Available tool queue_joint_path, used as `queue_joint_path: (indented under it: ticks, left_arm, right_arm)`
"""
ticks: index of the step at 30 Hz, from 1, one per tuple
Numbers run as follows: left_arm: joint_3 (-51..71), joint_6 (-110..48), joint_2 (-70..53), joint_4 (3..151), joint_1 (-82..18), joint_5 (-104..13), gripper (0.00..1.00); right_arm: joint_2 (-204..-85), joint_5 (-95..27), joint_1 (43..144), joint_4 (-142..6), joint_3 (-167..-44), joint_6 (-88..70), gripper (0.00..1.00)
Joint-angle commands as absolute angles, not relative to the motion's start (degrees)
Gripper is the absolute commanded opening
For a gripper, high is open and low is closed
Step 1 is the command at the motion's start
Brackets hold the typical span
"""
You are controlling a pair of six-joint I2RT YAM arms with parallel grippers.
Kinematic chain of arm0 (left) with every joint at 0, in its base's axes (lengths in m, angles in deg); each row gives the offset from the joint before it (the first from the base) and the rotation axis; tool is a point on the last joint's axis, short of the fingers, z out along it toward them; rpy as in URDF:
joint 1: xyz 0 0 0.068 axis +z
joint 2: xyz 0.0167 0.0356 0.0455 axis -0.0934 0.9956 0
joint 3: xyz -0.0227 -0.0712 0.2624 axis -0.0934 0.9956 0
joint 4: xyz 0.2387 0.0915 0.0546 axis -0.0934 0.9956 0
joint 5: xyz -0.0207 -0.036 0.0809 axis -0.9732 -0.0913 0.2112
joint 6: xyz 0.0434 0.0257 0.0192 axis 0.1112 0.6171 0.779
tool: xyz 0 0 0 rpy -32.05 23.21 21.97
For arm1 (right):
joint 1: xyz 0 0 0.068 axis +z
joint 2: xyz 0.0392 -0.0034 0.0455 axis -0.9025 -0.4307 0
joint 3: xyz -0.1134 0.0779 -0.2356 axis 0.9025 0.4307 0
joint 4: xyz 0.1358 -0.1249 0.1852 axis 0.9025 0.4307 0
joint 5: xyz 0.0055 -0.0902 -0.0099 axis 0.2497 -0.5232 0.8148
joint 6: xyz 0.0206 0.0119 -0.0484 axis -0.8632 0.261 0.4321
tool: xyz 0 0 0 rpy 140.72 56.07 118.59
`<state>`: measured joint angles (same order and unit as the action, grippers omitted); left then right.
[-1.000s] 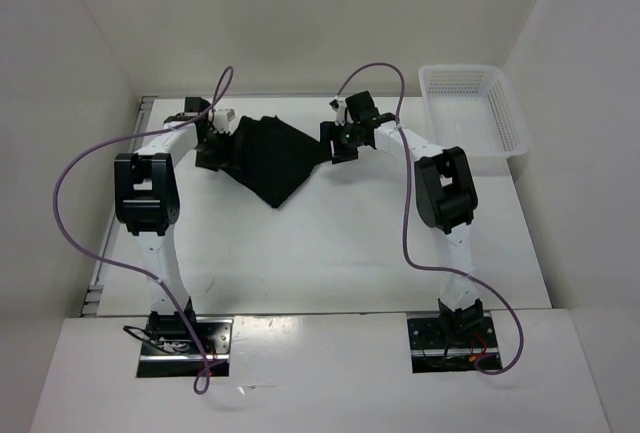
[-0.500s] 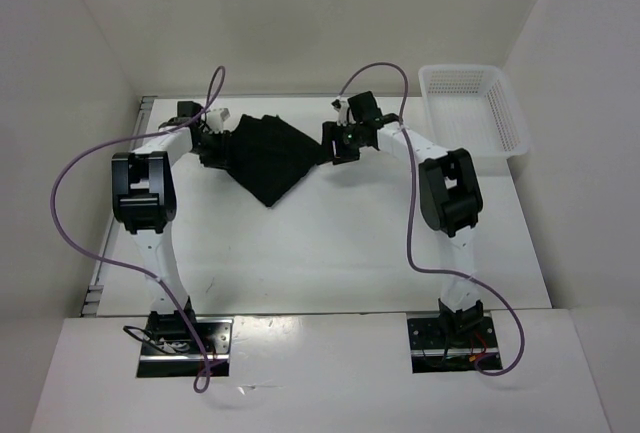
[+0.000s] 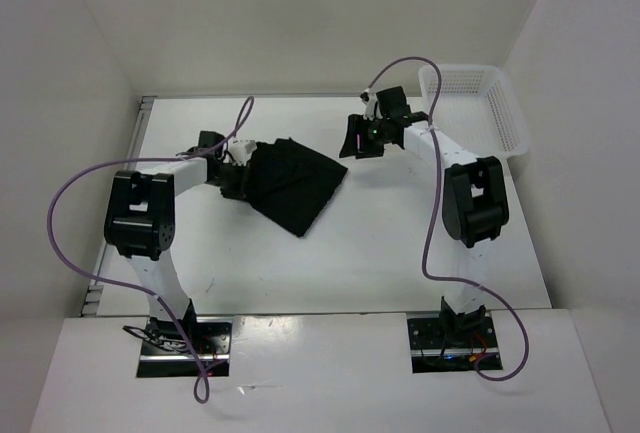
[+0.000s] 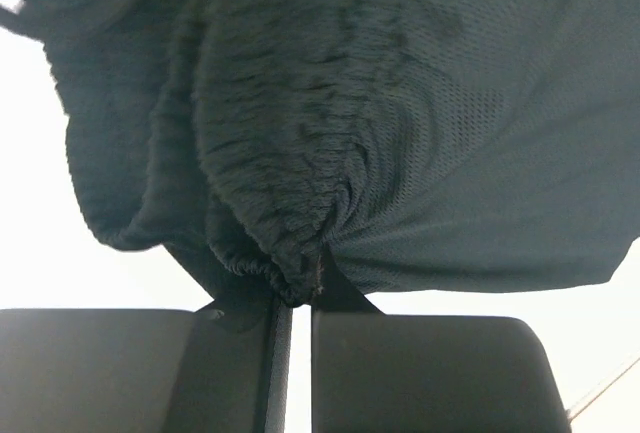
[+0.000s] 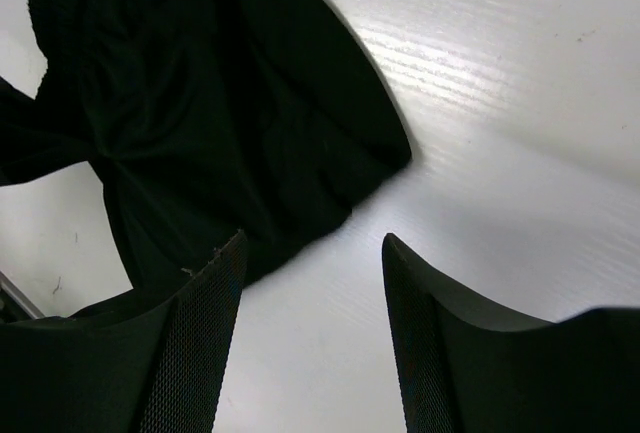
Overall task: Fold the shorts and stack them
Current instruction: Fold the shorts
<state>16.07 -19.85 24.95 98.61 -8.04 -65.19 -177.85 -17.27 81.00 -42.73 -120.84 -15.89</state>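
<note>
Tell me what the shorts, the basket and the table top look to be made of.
The shorts: soft matte black knit, likely a synthetic sports mesh; tiny holes show in the weave, and it bunches into fine gathers. The basket: white rigid plastic by its look, its walls an open grid. The table top: hard white board with a faint sheen; fine wood-like grain lines suggest laminate.

Probably a robotics lab: bare white walls (image 3: pixel 300 23) enclose a white table (image 3: pixel 330 263) (two arms (image 3: pixel 135 215) bolted on).

Left wrist view: shorts (image 4: pixel 420 123) run off top edge; bunched fabric hides left gripper (image 4: pixel 298 303) tips. Right wrist view: shorts cropped top-left.
</note>
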Motion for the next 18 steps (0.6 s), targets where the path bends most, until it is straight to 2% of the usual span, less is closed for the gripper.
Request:
queue_joint_path:
  ticks: [1,4,6,7,8,11,12,15,18]
  left_arm:
    - [19.26,-19.25,25.0,97.69,-10.19,-65.2,0.0]
    - [19.79,-19.25,27.02,94.45,-12.13,-67.21,0.01]
    - [19.8,-19.25,28.42,91.91,-12.13,-71.95,0.09]
    - [19.8,-19.25,28.43,91.37,-12.13,-73.18,0.17]
    - [19.8,-19.25,28.43,91.36,-12.13,-73.98,0.39]
    - [19.19,-19.25,28.43,93.81,-12.13,-73.12,0.56]
    - [18.57,-19.25,28.43,95.22,-12.13,-71.98,0.67]
    - [14.19,-19.25,29.04,101.63,-11.35,-67.93,0.89]
    - [10.49,-19.25,29.05,106.65,-7.83,-68.53,1.0]
  right_arm:
    - [-173.74,-17.29,81.19,-43.26,-119.07,-15.14,0.62]
    - [-172.34,-17.29,81.19,-42.65,-117.67,-14.61,0.6]
    - [-170.59,-17.29,81.19,-41.95,-115.74,-12.69,0.6]
    - [-169.79,-17.29,81.19,-41.94,-113.73,-12.07,0.6]
    - [-168.91,-16.76,81.19,-41.33,-112.4,-12.06,0.6]
    - [-166.36,-19.29,81.19,-41.32,-107.13,-11.53,0.6]
    - [-165.49,-20.09,81.19,-41.32,-106.33,-12.05,0.6]
    - [-164.95,-21.42,81.19,-41.32,-105.71,-12.59,0.62]
    - [-165.65,-18.88,81.19,-41.32,-105.71,-15.03,0.65]
